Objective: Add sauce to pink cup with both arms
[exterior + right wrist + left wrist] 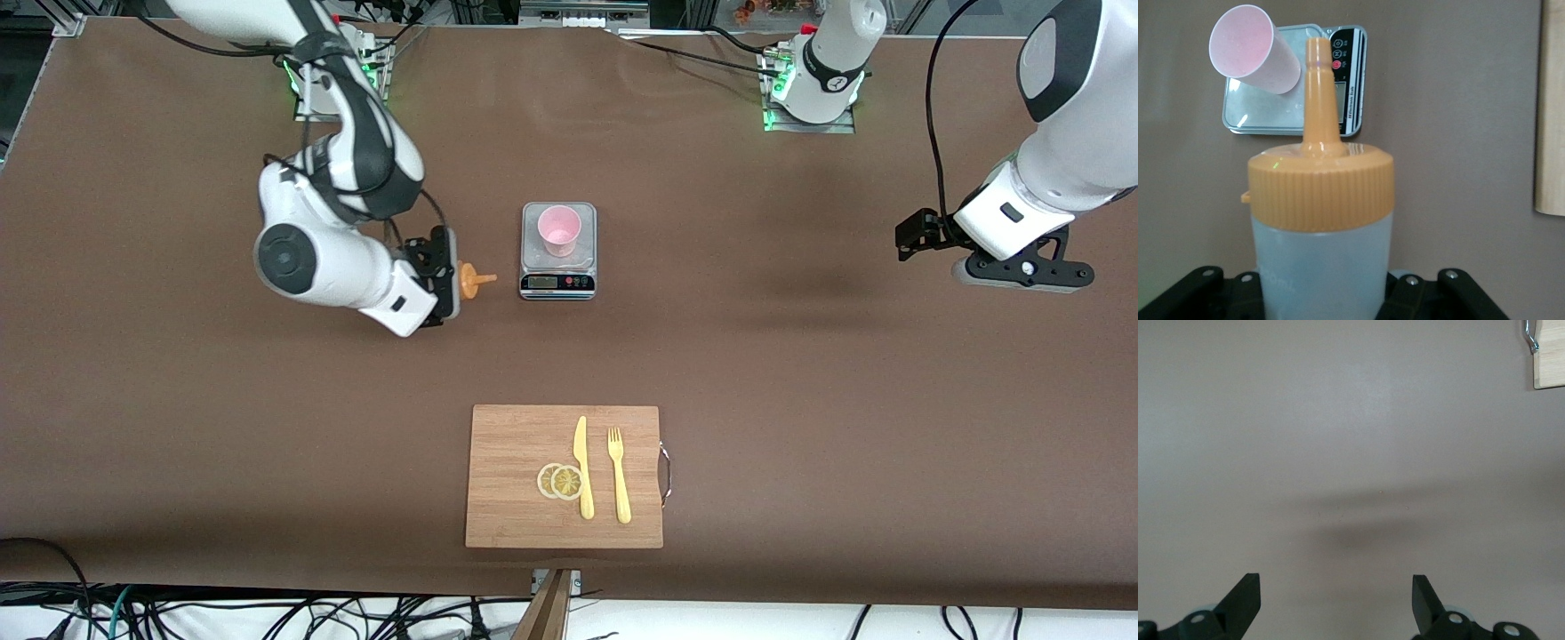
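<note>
The pink cup (559, 229) stands upright on a silver scale (557, 283) at mid-table. It also shows in the right wrist view (1251, 50). My right gripper (443, 272) is shut on the sauce bottle (471, 279), gripping its whitish body (1321, 260). The bottle is tipped sideways. Its orange nozzle points at the scale and stops short of it, over the table toward the right arm's end. My left gripper (916, 236) waits open and empty (1336, 587) over bare table at the left arm's end.
A wooden cutting board (565, 476) lies nearer the front camera than the scale. It holds two lemon slices (560, 481), a yellow knife (582, 467) and a yellow fork (619, 476). Its corner shows in the left wrist view (1548, 360).
</note>
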`<state>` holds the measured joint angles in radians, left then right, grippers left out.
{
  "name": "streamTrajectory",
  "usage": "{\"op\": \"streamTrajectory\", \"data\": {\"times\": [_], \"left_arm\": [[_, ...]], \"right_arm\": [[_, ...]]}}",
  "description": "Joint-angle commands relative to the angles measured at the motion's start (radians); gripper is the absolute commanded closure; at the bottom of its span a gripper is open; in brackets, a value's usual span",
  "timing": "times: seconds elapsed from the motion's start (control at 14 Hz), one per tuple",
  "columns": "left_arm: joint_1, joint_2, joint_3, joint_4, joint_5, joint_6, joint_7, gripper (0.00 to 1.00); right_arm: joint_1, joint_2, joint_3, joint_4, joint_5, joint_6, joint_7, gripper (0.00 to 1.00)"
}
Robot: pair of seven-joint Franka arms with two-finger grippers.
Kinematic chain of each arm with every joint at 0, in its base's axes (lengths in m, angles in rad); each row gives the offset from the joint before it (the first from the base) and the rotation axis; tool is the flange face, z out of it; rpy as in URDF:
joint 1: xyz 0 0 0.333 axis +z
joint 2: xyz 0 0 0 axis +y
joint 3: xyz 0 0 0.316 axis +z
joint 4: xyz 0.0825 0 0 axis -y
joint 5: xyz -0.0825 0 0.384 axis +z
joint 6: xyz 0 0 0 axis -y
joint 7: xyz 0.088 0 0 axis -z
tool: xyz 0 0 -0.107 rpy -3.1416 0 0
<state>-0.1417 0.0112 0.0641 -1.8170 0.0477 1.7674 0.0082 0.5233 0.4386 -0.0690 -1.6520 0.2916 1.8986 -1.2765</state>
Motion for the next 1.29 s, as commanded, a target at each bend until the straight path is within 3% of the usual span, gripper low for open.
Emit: {"op": "streamTrajectory", "data": {"times": [0.0,0.57,1.22], "left_arm": [[0.004,0.003,0.000,0.018,-0.003,-0.019,0.012,0.00],[0.004,0.004,0.000,0.018,-0.003,-0.019,0.013,0.00],[0.005,0.006,0.000,0.018,-0.003,-0.019,0.012,0.00]], "right_arm": [[0.078,-0.049,-0.006,-0.051,-0.092,-0.004,0.145,1.00],[0.237,-0.035,-0.006,-0.063,-0.229,-0.012,0.355,1.00],[0.284,-0.035,-0.005,-0.092,-0.318,-0.043,0.362,1.00]]}}
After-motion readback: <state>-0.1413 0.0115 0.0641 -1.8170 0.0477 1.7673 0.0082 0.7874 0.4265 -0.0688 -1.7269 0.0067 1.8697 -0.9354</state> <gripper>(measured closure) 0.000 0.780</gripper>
